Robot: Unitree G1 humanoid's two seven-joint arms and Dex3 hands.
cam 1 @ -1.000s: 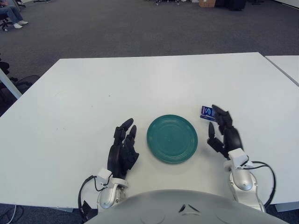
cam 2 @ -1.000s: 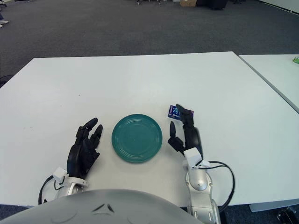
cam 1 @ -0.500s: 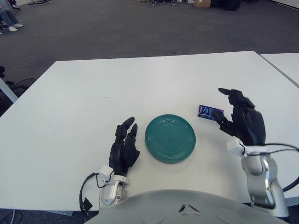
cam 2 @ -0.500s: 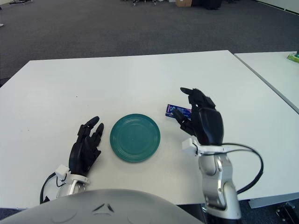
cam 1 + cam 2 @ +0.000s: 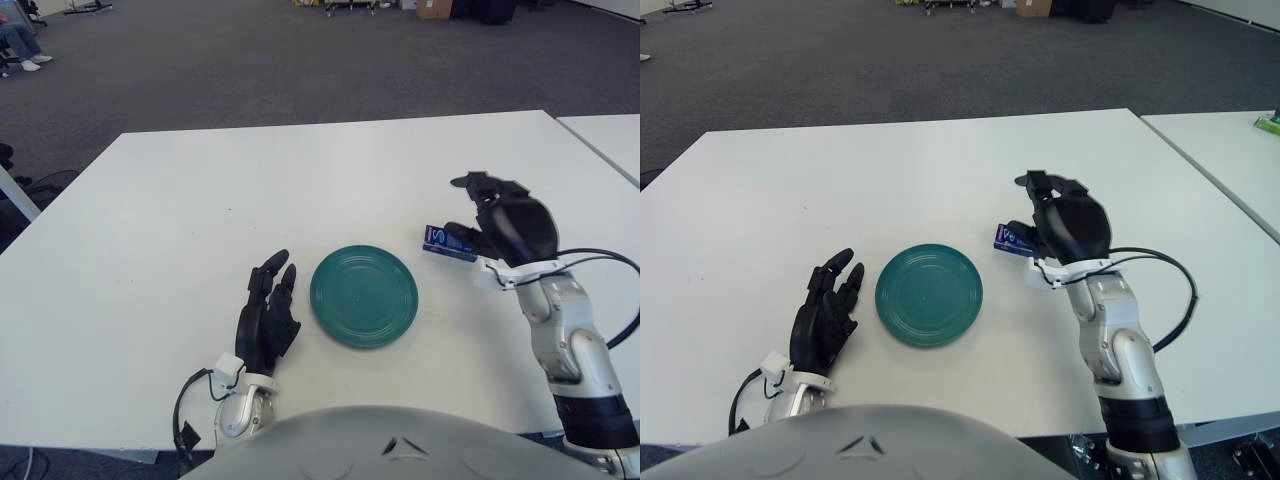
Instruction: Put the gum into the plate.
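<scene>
Gum (image 5: 440, 240) lies flat on the white counter (image 5: 200, 200), center-right of frame, just right of the green plate (image 5: 364, 296). Right robot hand (image 5: 505, 225) is raised over the gum, fingers open, not yet closed around it. Left robot hand (image 5: 267, 315) sits lower left beside the plate, fingers relaxed, holding nothing.

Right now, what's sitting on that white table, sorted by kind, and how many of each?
Plate, green: 1
Gum pack, blue: 1, beside the plate, with the right hand over it
Robot hands: 2, the left hand on the plate's other side
Total: 4
</scene>
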